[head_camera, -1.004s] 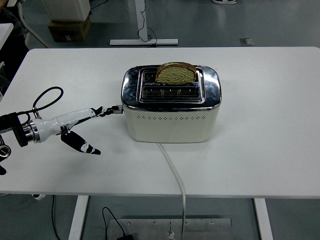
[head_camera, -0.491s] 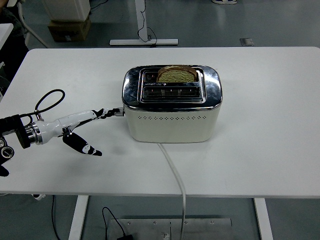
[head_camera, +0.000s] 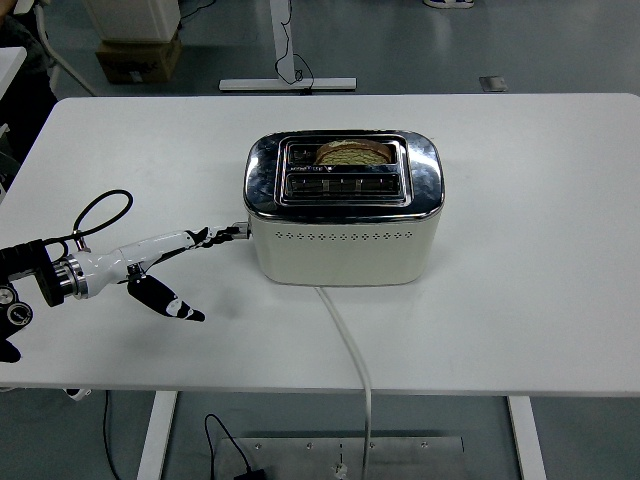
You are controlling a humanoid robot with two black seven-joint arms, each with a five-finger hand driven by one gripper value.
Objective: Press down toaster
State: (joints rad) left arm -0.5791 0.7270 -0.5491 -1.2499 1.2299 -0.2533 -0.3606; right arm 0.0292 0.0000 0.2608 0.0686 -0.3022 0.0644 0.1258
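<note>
A grey floor with a cardboard box (head_camera: 138, 57) at 11 o'clock lies beyond the white counter (head_camera: 540, 250). The toaster (head_camera: 343, 220), cream with a chrome top, stands near the counter's middle, and its cord (head_camera: 348, 345) runs off the near edge toward 6 o'clock. A slice of bread (head_camera: 354, 153) sits low in the far slot, only its top showing; the near slot holds nothing visible. The left hand (head_camera: 170, 262) reaches in from 9 o'clock, fingers spread and clamped on nothing: one long finger stretches toward 3 o'clock, its tip on the lever (head_camera: 238, 229) on the toaster's left end, while another points down toward 5 o'clock, just above the counter. A looped black cable (head_camera: 95, 214) arches over the wrist.
</note>
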